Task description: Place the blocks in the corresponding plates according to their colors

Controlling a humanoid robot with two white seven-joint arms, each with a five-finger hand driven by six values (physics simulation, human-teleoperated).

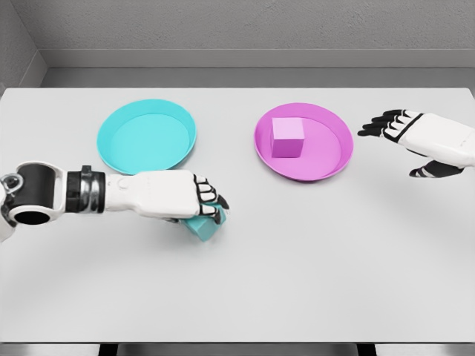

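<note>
Nearest, the cyan block point(204, 225) is gripped on the table point(312, 259) by the left hand point(189, 199), not yet carried to the cyan plate point(111, 148); the pink block point(287, 138) is already placed in the pink plate point(338, 152), the right hand point(423, 137) is spread empty

No readable text, label, brand, number or sign shows anywhere here.

A wide white table point(312, 267) fills most of the view. At its far edge stands a grey wall point(245, 26) with a rough texture, and another grey wall point(15, 52) is at the left. The light is soft and even.
</note>
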